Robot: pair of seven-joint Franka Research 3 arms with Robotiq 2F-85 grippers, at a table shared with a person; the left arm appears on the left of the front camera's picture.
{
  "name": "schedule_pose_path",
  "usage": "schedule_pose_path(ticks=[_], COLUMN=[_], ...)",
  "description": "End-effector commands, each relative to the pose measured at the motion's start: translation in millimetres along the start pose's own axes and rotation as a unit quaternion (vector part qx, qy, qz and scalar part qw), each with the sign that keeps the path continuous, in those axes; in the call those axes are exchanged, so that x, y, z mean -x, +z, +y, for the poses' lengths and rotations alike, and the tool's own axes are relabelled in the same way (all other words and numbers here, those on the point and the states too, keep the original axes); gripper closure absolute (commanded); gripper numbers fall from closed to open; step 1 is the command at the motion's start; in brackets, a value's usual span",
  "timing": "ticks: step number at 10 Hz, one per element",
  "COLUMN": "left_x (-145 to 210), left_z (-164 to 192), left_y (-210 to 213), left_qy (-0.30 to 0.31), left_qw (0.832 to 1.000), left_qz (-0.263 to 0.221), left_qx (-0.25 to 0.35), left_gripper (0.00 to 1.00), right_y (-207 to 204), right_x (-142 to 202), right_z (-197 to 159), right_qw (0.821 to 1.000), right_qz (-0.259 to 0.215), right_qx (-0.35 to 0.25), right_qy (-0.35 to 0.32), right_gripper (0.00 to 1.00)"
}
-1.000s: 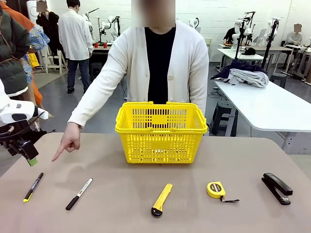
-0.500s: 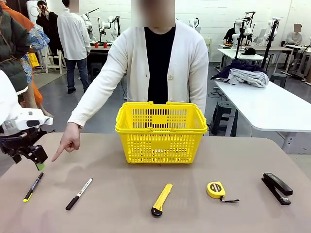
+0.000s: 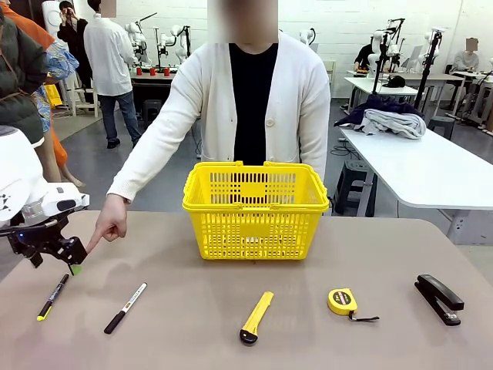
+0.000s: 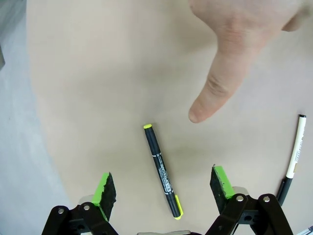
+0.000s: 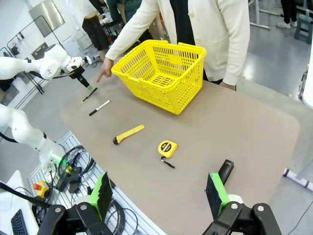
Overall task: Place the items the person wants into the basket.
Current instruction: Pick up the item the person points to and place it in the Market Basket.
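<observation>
Over the last second my left gripper [image 3: 55,263] is moving in from the table's [image 3: 192,343] edge and dropping toward the black marker [image 4: 162,171], and it is now hanging above it with its jaws spread to either side. The person's hand [image 3: 110,223] is pointing down just beside that marker, so I am judging the main risk to be a pad clipping the fingertip as I descend. A skewed pinch could also be rolling the slim marker away. Next along, the white marker [image 3: 125,307] is lying apart from it, and the basket [image 3: 254,206] is standing mid-table at the far side. Nearer me the knife [image 3: 256,316], tape measure [image 3: 342,301] and stapler [image 3: 439,298] are lying apart. My right gripper [image 5: 160,195] is waiting spread and holding nothing, high off the table. I am counting two markers, one basket, one knife, one tape measure and one stapler.
</observation>
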State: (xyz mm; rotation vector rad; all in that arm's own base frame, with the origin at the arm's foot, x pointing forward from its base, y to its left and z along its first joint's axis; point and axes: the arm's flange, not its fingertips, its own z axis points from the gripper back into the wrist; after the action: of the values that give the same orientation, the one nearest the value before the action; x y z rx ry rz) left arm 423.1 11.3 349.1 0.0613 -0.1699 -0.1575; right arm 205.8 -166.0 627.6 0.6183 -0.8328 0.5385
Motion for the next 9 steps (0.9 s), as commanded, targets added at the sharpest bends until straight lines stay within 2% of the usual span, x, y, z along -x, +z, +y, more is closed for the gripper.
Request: schedule_pose_path(ticks=[1, 5, 9], left_x=[35, 27, 28], left_z=[4, 7, 5], left_y=[-22, -52, -55], left_qy=[-0.023, -0.029, -0.030], left_qw=[1.000, 0.999, 0.999], left_qz=[-0.008, 0.000, -0.001], left_qx=[0.010, 0.025, 0.023], left_gripper=[0.00, 0.00, 0.00], right_y=[-2, -2, -2], right_x=[-1, -1, -1], right_z=[0, 0, 0], right_qw=[1.000, 1.000, 1.000], right_qz=[-0.005, -0.005, -0.005], right_qx=[-0.009, -0.009, -0.009], right_qy=[0.005, 0.005, 0.005], right_gripper=[0.00, 0.00, 0.00])
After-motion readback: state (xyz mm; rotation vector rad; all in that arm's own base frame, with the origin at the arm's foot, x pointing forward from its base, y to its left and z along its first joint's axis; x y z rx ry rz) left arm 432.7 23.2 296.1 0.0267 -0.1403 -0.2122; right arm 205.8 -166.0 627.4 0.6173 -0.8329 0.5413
